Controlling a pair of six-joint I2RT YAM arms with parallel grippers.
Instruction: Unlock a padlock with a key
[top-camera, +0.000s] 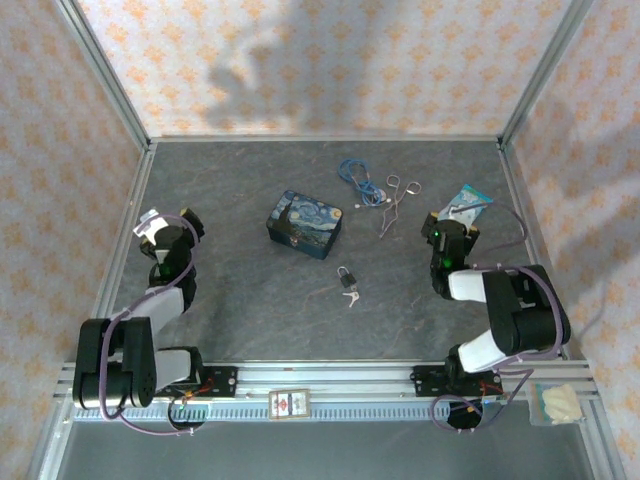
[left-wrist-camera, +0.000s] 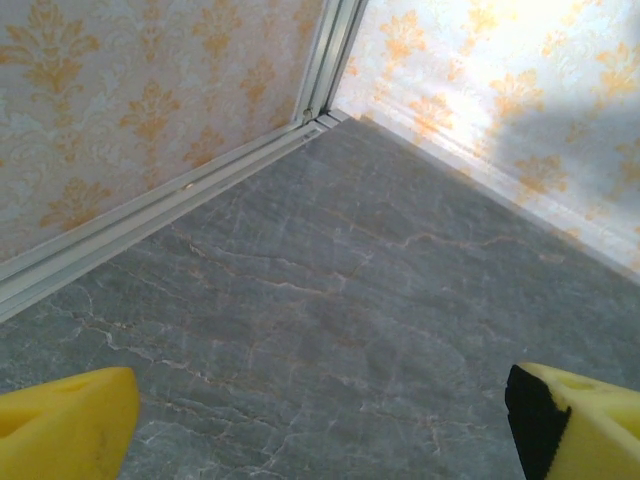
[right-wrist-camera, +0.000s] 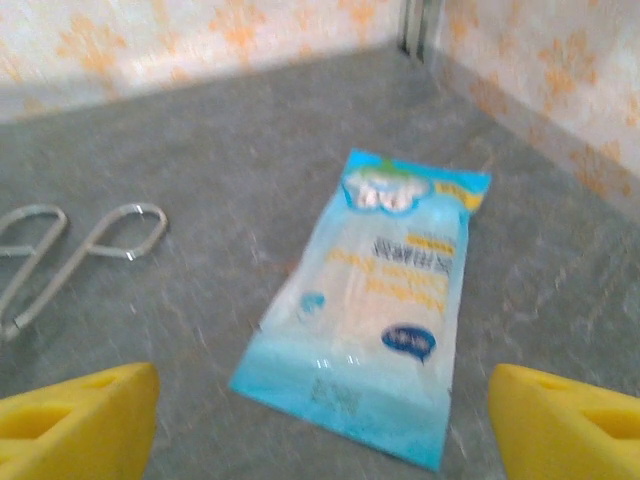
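Note:
A tiny dark padlock (top-camera: 345, 276) with a thin shackle lies flat near the middle of the grey table. Its small pale keys (top-camera: 351, 296) rest just in front of it. My left gripper (top-camera: 153, 229) is at the left side of the table, far from both, its yellow fingers (left-wrist-camera: 65, 425) spread wide over bare table: open. My right gripper (top-camera: 452, 222) hovers at the right, above a blue wipes packet (right-wrist-camera: 375, 300). Its yellow fingers (right-wrist-camera: 80, 425) stand far apart with nothing between them, so it is open too.
A blue starry-night tin (top-camera: 304, 224) stands behind the padlock. A blue coiled cable (top-camera: 355, 180) and silver ring-handled forceps (top-camera: 395, 205) lie at the back right. The forceps handles (right-wrist-camera: 95, 240) appear left of the packet. Aluminium frame rails (left-wrist-camera: 160, 200) and patterned walls enclose the table.

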